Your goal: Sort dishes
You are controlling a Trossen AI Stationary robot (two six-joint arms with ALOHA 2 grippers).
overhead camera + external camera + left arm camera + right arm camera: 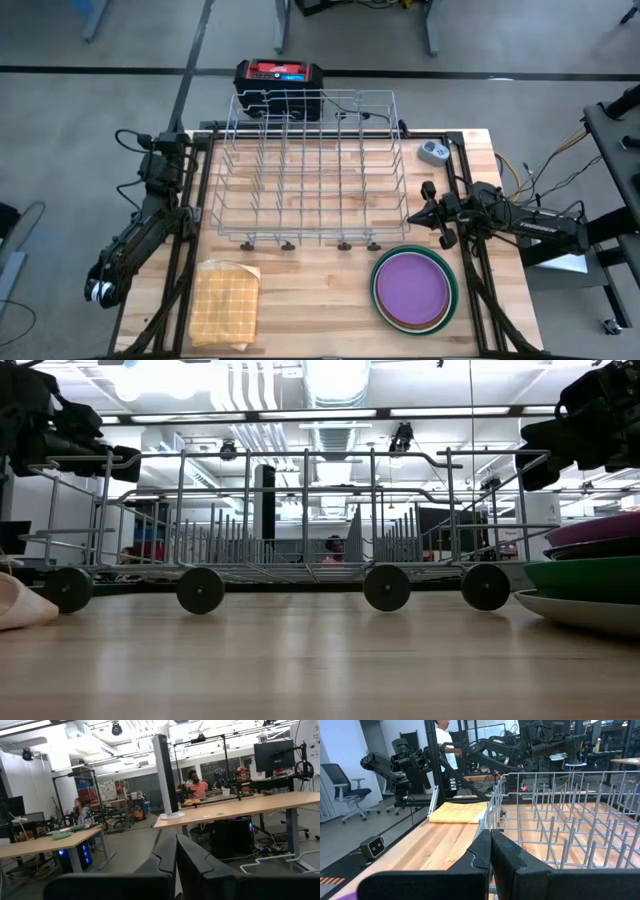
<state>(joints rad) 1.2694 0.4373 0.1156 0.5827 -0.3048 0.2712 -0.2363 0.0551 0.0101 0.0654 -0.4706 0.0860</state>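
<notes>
Stacked plates [415,290]: purple top, green rim and a pale plate under the green visible; cut off in low view.

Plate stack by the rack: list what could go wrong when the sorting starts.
1. The plates lie nested flat, purple on top, so a shut right gripper may struggle to get under one rim and could lift or drag several.
2. The wire rack stands on small wheels; a push while slotting a plate could roll it.
3. The left gripper hangs off the table's edge, far from the stack, so handovers look awkward.
</notes>
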